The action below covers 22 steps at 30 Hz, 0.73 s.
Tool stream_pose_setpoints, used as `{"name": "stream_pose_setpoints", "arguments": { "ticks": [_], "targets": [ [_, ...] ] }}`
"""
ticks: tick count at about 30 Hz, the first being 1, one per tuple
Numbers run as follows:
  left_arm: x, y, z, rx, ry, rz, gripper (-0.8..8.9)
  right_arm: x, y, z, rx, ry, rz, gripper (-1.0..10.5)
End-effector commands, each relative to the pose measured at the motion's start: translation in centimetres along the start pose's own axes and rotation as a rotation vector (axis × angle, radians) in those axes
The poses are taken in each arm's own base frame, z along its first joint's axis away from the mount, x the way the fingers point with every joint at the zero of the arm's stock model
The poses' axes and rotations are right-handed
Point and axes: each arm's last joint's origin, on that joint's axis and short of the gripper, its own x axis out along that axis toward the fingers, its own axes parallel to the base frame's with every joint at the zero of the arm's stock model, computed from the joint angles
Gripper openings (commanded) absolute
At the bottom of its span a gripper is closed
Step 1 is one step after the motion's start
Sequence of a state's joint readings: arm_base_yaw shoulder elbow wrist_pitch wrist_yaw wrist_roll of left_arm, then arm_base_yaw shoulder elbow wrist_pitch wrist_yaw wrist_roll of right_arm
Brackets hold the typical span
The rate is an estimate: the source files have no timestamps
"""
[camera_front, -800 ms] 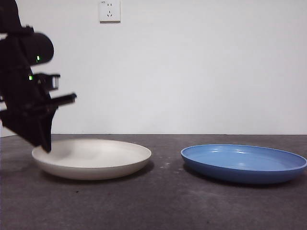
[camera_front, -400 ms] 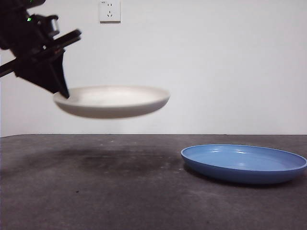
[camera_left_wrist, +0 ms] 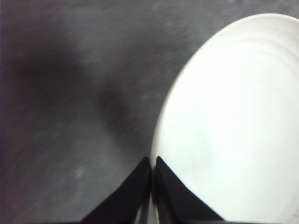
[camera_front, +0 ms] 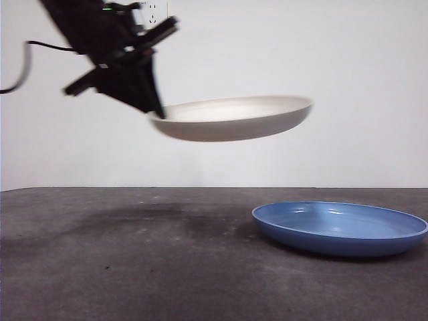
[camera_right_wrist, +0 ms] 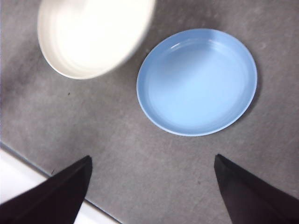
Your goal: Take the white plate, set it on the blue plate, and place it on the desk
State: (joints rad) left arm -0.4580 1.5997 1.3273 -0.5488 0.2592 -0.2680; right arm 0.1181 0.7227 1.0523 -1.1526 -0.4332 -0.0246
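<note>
One view shows right gripper (camera_right_wrist: 152,186) parted.

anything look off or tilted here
The white plate hangs in the air slightly tilted, pinched at one rim by the left gripper, far edge higher. The blue plate lies flat and looks undamaged.

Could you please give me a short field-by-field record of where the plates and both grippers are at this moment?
white plate: in the air, held by its rim, tilted slightly, not yet over the blue plate
blue plate: flat on the desk, nothing on it
left gripper: jaws shut on the white plate's rim
right gripper: jaws open, holding nothing, high above the desk near the blue plate
wall socket: on the white wall behind
</note>
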Motion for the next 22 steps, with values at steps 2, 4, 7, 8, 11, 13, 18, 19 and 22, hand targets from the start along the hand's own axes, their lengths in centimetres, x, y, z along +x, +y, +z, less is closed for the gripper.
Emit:
{"name": "stream_pose_setpoints", "arguments": {
  "ticks": [2,4,7,8,11,13,18,19,22],
  "targets": [
    [2.6,-1.9,1.3,0.007,0.024,-0.033,0.10,-1.4,0.6,0.4,-0.003,-0.054,-0.023,4.2],
    [3.9,-2.8,1.7,0.022,0.044,-0.043,0.10,-2.1,0.9,0.5,-0.013,-0.079,-0.040,4.2],
    [6.1,-4.0,2.1,0.041,0.070,-0.054,0.10,-3.3,1.4,0.7,-0.020,-0.121,-0.054,4.2],
    [7.0,-4.4,2.1,0.047,0.081,-0.058,0.10,-3.8,1.6,0.8,-0.022,-0.138,-0.061,4.2],
    [9.0,-5.3,2.3,0.061,0.109,-0.048,0.10,-4.9,2.0,1.1,-0.033,-0.167,-0.073,4.2],
    [10.2,-5.8,2.2,0.070,0.129,-0.032,0.10,-5.4,2.3,1.2,-0.039,-0.181,-0.073,4.2],
    [13.4,-6.6,1.8,0.088,0.177,-0.023,0.10,-6.2,2.6,1.3,-0.049,-0.211,-0.098,4.2],
    [13.7,-6.7,1.7,0.090,0.181,-0.023,0.10,-6.2,2.6,1.3,-0.048,-0.211,-0.098,4.2],
    [14.9,-6.9,1.3,0.096,0.198,-0.021,0.10,-6.2,2.6,1.2,-0.044,-0.200,-0.098,4.2]
  ]
}}
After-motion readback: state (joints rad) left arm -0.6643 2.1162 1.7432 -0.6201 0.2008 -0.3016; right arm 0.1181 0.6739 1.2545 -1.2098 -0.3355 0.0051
